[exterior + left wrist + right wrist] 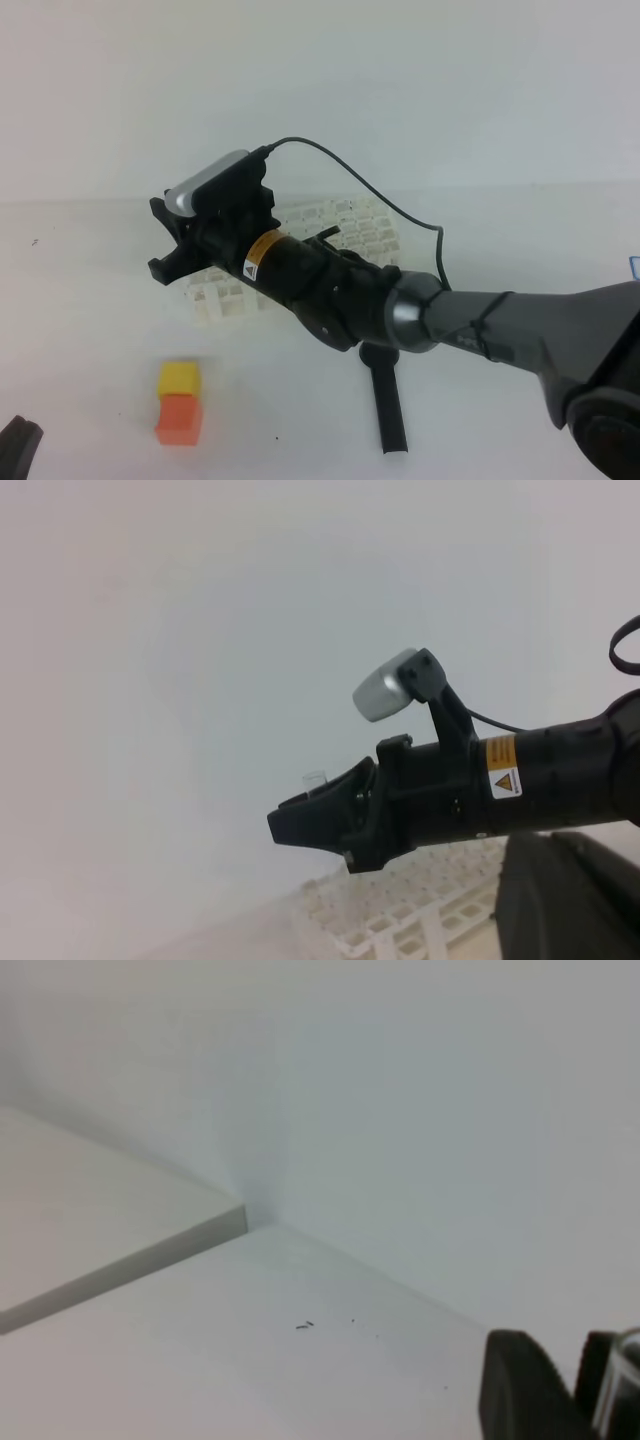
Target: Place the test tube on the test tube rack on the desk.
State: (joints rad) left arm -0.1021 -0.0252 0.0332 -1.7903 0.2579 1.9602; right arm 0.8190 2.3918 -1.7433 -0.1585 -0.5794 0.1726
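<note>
The right gripper (pixel 165 240), a black two-fingered claw on a dark jointed arm with a silver-capped wrist camera (pixel 210 180) on top, hangs above the left end of the rack, its jaws part-way closed on the single test tube (pixel 316 778), a slim, clear, colourless glass-like tube whose open round rim shows just above the fingers in the left wrist view and again as a pale cylinder at the lower right edge of the right wrist view. Beneath the arm stands one test tube rack (pixel 225 297), white moulded plastic with a grid of many small square holes. On the smooth white desk (pixel 90 300) in front of it are two small cubes, a yellow cube (pixel 179 378) just behind an orange cube (pixel 179 420), and one black stick-shaped handle (pixel 387 405) lying lengthwise under the arm. The left gripper (pixel 18 445), matte black, shows only as a tip at the lower left corner, closed and empty.
</note>
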